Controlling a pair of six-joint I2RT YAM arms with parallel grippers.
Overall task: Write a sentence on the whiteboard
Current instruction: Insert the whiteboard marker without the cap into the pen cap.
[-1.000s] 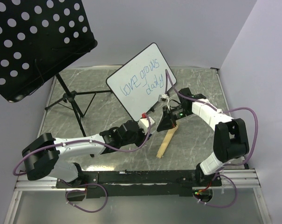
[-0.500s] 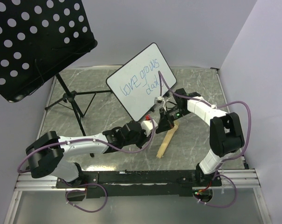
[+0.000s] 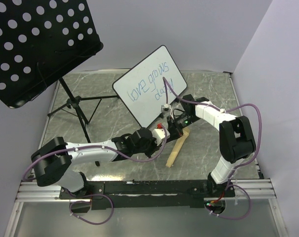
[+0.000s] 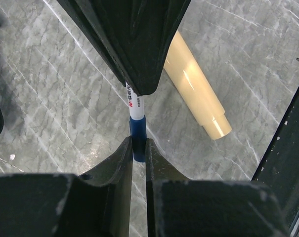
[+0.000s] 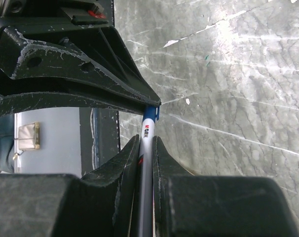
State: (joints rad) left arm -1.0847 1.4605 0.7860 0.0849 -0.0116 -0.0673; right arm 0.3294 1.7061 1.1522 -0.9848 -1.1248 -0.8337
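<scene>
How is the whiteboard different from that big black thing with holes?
The whiteboard is white with blue writing; the black panel is dotted with round holes. The whiteboard stands low on the table; the black panel sits up on a tripod. Both are flat and tilted.

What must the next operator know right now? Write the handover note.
Left gripper: shut on the marker, at its blue cap end.
Right gripper: shut on the same marker, on the barrel.
The marker is held between both grippers above the table, in front of the whiteboard.
Done: the sentence "love grows daily" is on the board in blue.
Left: probably seating the cap and setting the marker down. Whether the cap is fully on does not show.
A cream stick lies on the table near the grippers.
</scene>
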